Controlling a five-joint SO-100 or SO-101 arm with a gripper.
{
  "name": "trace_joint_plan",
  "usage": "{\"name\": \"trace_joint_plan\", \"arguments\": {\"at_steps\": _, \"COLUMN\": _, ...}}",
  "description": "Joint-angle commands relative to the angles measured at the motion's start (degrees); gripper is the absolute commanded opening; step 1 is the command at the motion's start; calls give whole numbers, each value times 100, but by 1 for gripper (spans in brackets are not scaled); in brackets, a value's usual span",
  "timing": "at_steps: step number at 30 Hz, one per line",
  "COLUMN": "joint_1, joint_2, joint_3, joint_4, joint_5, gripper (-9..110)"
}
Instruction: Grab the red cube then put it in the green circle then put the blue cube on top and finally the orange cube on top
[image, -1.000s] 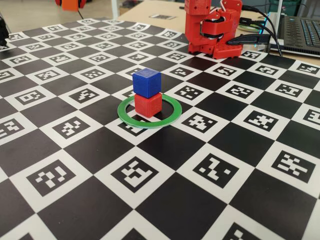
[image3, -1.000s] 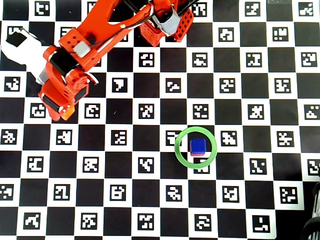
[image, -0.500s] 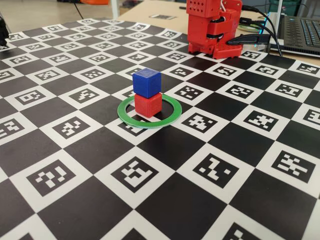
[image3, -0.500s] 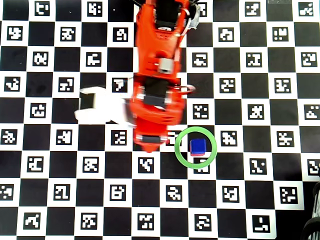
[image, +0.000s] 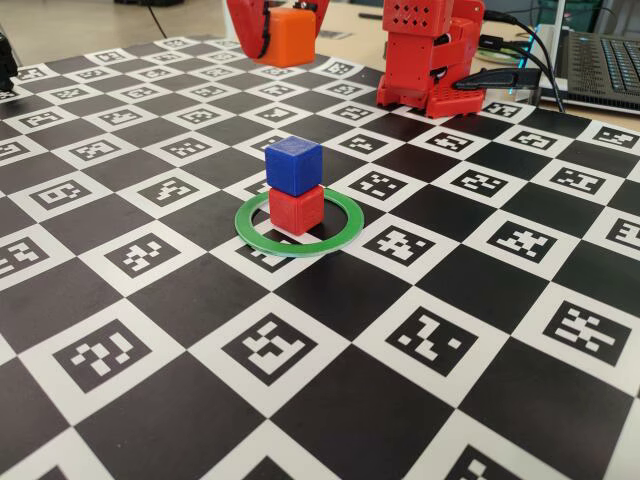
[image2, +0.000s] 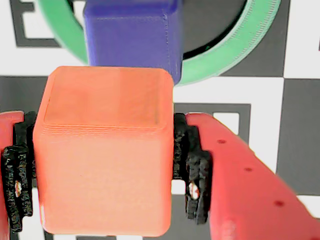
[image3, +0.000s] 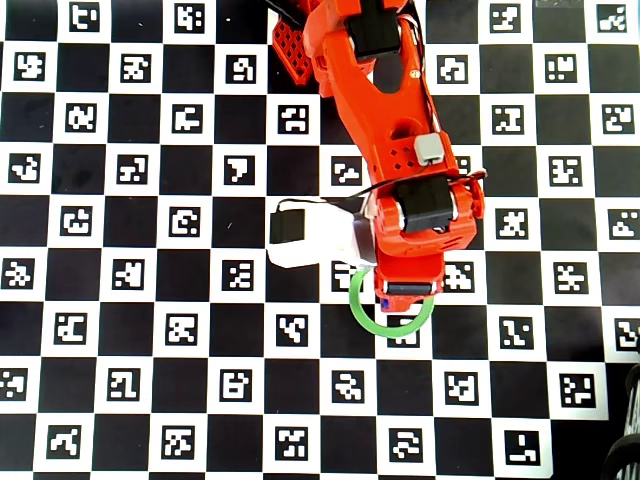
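In the fixed view the blue cube (image: 293, 165) sits on the red cube (image: 296, 210) inside the green circle (image: 262, 238), mid-table. The orange cube (image: 291, 37) hangs in the air behind and above the stack, with my gripper (image: 290, 42) shut on it. The wrist view shows the orange cube (image2: 105, 155) squeezed between the black pads (image2: 192, 170) of my gripper (image2: 104, 185). Just beyond it lie the blue cube (image2: 132, 37) and the green circle (image2: 235, 50). In the overhead view my arm (image3: 405, 190) covers the stack, and only the green circle (image3: 385, 327) shows.
The arm's red base (image: 430, 60) stands at the back of the chequered marker board (image: 330, 400). A laptop (image: 600, 60) and cables lie beyond the board's back right corner. A white camera block (image3: 310, 235) juts out left of the wrist in the overhead view.
The arm has swung from the board's left side, as the overhead view shows it, to over the green circle, carrying the orange cube. The stack has not moved.
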Motion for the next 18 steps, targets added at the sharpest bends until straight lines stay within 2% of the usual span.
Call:
{"name": "trace_joint_plan", "arguments": {"at_steps": 1, "joint_1": -105, "joint_2": 141, "joint_3": 18, "joint_4": -149, "joint_5": 26, "gripper": 8}}
{"name": "trace_joint_plan", "arguments": {"at_steps": 18, "joint_1": -246, "joint_2": 114, "joint_3": 888, "joint_4": -1055, "joint_5": -114, "gripper": 8}}
